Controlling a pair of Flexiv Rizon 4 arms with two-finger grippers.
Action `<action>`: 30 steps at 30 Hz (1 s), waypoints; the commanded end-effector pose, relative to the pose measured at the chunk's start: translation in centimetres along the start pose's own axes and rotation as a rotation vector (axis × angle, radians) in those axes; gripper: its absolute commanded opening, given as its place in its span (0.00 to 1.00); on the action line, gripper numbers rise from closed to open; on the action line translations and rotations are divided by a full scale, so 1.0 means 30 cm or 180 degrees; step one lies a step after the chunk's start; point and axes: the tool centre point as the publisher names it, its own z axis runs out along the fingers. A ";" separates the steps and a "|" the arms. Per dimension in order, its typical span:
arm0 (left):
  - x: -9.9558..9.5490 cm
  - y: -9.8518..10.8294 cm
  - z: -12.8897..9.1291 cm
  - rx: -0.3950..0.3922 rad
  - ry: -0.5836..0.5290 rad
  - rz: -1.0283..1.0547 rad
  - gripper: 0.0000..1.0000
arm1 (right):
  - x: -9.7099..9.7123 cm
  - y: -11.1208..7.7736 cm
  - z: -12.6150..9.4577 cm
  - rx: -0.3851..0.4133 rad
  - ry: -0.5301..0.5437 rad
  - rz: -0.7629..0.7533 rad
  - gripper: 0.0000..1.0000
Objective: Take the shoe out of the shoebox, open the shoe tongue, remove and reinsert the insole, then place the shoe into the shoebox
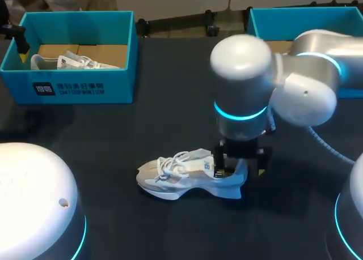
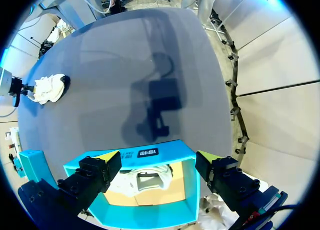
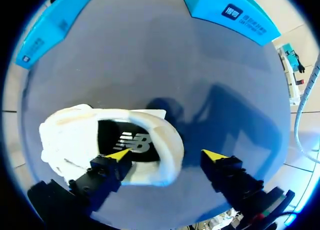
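The white sneaker stands on the black table, its heel between the wide-spread fingers of the right gripper, while the left gripper hangs wide open above the blue shoebox.

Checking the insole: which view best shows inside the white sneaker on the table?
Right wrist view: it looks into the white lace-up sneaker, onto its dark insole. Head view shows its laces and side, the opening partly hidden by the gripper; left wrist, a distant white shape.
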 end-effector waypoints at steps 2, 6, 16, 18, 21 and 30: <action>0.000 -0.002 -0.001 -0.0003 0.0006 0.0003 1.00 | -0.137 0.013 -0.091 -0.0056 0.0561 -0.0162 1.00; 0.000 -0.002 -0.001 -0.0003 0.0006 0.0003 1.00 | -0.165 0.032 -0.138 -0.0062 0.0792 -0.0503 1.00; 0.000 -0.002 -0.001 -0.0003 0.0006 0.0003 1.00 | -0.215 0.078 -0.213 -0.0185 0.1345 -0.1595 1.00; 0.000 -0.002 -0.001 -0.0003 0.0006 0.0003 1.00 | -0.214 0.086 -0.213 -0.0217 0.1439 -0.1806 1.00; 0.000 -0.002 -0.001 -0.0003 0.0006 0.0003 1.00 | -0.209 0.098 -0.210 -0.0398 0.1700 -0.2243 1.00; 0.000 -0.002 -0.001 -0.0003 0.0006 0.0003 1.00 | -0.202 0.106 -0.212 -0.0337 0.1807 -0.2312 1.00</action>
